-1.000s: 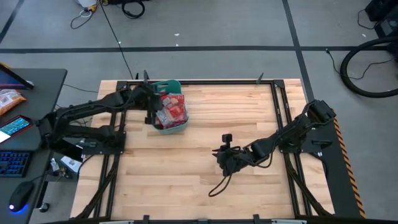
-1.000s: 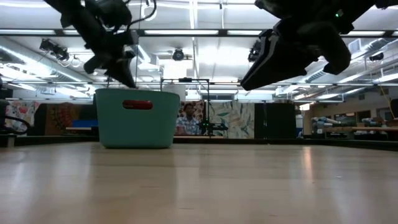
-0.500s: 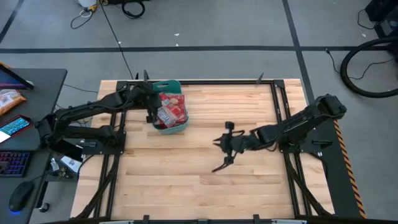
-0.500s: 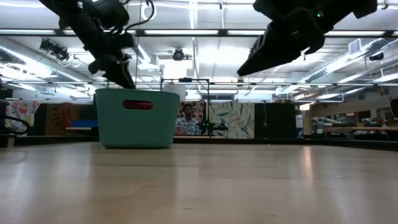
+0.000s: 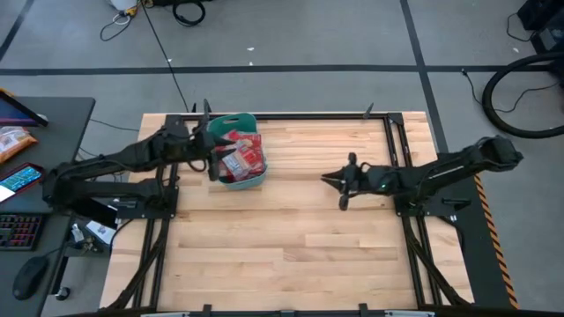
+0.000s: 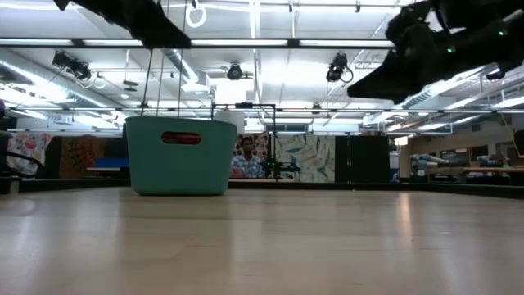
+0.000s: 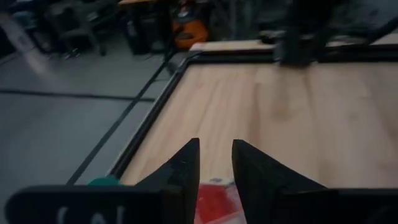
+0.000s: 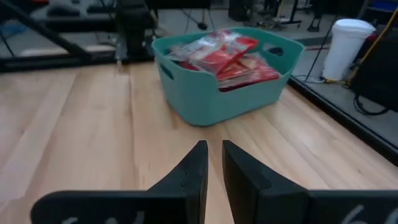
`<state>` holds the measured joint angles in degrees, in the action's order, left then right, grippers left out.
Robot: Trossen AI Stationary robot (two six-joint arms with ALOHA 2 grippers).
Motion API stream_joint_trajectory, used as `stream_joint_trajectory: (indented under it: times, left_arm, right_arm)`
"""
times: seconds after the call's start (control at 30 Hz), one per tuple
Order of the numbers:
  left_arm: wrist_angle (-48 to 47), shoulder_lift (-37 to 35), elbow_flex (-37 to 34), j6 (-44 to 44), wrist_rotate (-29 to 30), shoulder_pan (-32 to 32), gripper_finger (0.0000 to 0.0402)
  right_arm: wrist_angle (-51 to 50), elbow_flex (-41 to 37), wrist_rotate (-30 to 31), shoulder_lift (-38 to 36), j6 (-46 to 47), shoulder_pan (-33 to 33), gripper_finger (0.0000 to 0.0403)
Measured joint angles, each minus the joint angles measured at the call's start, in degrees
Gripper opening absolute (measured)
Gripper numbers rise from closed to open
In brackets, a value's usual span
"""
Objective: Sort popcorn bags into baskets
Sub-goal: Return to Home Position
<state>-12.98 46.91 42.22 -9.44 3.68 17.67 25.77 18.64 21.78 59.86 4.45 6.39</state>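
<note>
The teal basket [image 5: 243, 120] stands at the table's far left and shows in the low view [image 6: 178, 160] and the right wrist view [image 8: 205, 99]. Several red popcorn bags [image 5: 240, 157] lie piled inside it, also seen in the right wrist view [image 8: 217, 53]. My left gripper [image 5: 215, 163] hovers open above the basket's left rim, high over it in the low view [image 6: 164, 29], with a red bag [image 7: 214, 198] below its fingers. My right gripper [image 5: 326, 177] hangs over the bare wood right of the middle, its fingers a narrow gap apart and holding nothing [image 8: 214, 155].
Black frame rails [image 5: 389, 132] run along the table's far, left and right edges. Bare wood [image 5: 291, 246] fills the middle and near half. A desk with a keyboard [image 5: 18, 233] stands left of the table. A person [image 6: 246, 157] shows far off in the room.
My left gripper has risen from just above the basket's rim to well above it. My right gripper has moved from the table's middle toward the far edge and a little toward the right edge, its arm stretching out level. The basket and bags have stayed put.
</note>
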Motion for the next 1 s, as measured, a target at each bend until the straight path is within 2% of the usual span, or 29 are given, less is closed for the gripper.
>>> stream_joint_trajectory:
  times: [0.17, 0.33, 0.57, 0.8, 1.0]
  left_arm:
    - [1.38, -1.09, -0.42, 1.35, -0.02, -4.18, 0.0092]
    - [9.71, -3.13, -7.74, 5.0, 0.11, -6.8, 0.0084]
    - [15.58, -9.97, -15.24, 8.25, 2.64, -9.07, 0.0072]
    - [20.76, -17.97, -23.21, 11.79, 3.72, -10.88, 0.0059]
    - [25.83, -24.98, -28.76, 11.04, 4.8, -13.09, 0.005]
  right_arm:
    - [0.3, -5.42, -1.18, -9.67, 0.97, -1.96, 0.0052]
    - [2.12, -10.98, -1.9, -18.56, 2.31, -3.24, 0.0052]
    - [2.14, -16.77, -1.95, -29.14, 3.97, -3.64, 0.0052]
    - [0.71, -18.3, -1.27, -36.33, 3.9, -3.64, 0.0052]
    - [-1.09, -18.3, -2.11, -40.38, 3.15, -3.64, 0.0052]
